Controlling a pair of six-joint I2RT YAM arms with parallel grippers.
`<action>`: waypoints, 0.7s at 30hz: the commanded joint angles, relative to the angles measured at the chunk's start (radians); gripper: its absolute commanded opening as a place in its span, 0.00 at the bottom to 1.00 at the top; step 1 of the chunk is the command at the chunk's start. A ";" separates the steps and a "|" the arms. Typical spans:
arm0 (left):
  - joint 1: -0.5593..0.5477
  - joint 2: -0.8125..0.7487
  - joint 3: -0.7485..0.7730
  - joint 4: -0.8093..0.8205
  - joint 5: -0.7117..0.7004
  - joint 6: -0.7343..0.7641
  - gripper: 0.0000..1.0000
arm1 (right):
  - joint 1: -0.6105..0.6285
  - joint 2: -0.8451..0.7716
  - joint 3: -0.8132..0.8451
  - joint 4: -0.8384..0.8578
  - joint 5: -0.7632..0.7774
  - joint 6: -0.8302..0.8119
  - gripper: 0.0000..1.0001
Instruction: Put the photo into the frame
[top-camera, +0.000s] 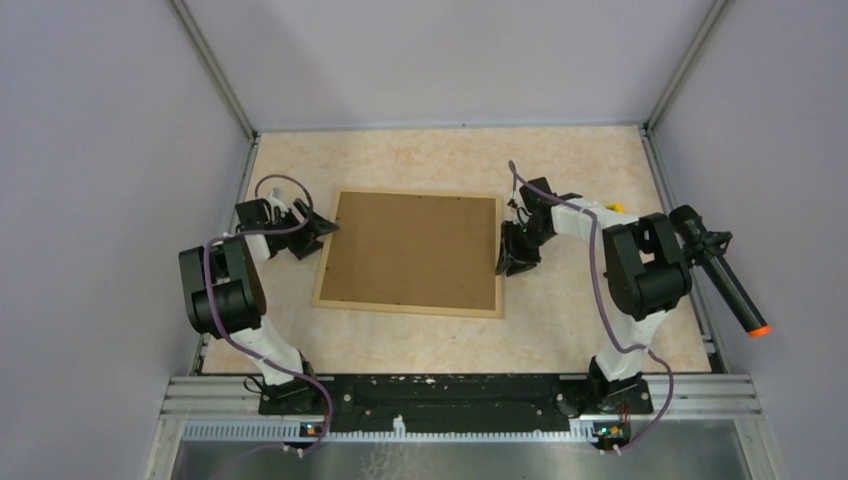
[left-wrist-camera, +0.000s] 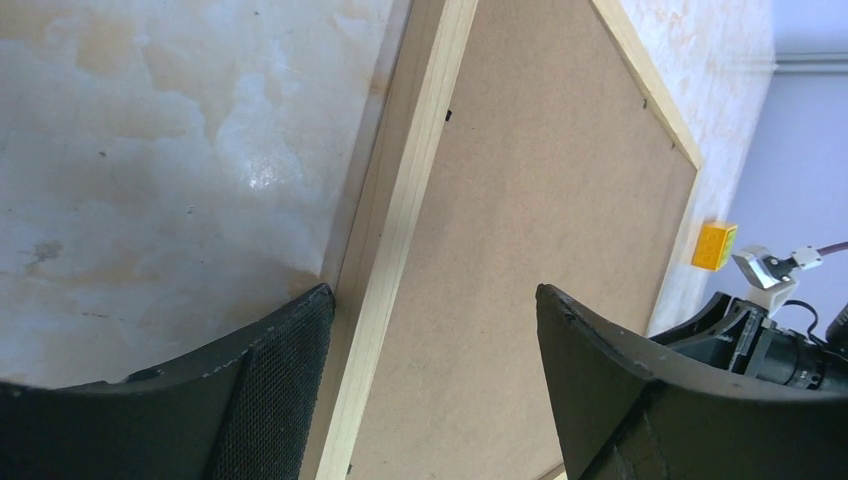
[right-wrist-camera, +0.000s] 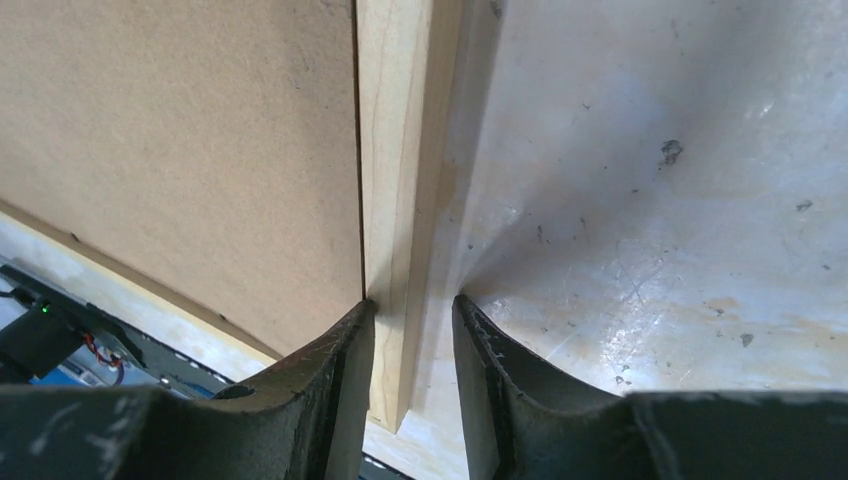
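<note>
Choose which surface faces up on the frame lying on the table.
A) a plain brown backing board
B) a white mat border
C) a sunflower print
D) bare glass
A: in the top view the frame lies flat with its brown backing board uppermost, filling the wooden border.

Top looks down; wrist views close on frame (top-camera: 410, 250).
</note>
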 joint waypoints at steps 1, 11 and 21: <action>-0.014 0.075 -0.146 -0.155 -0.018 -0.033 0.81 | 0.057 0.110 -0.016 0.070 0.190 0.041 0.37; -0.014 0.098 -0.216 -0.109 0.033 -0.059 0.80 | 0.176 0.181 0.011 0.257 0.140 0.222 0.42; -0.014 0.085 -0.227 -0.107 0.038 -0.052 0.80 | 0.303 0.406 0.109 -0.011 0.515 0.254 0.40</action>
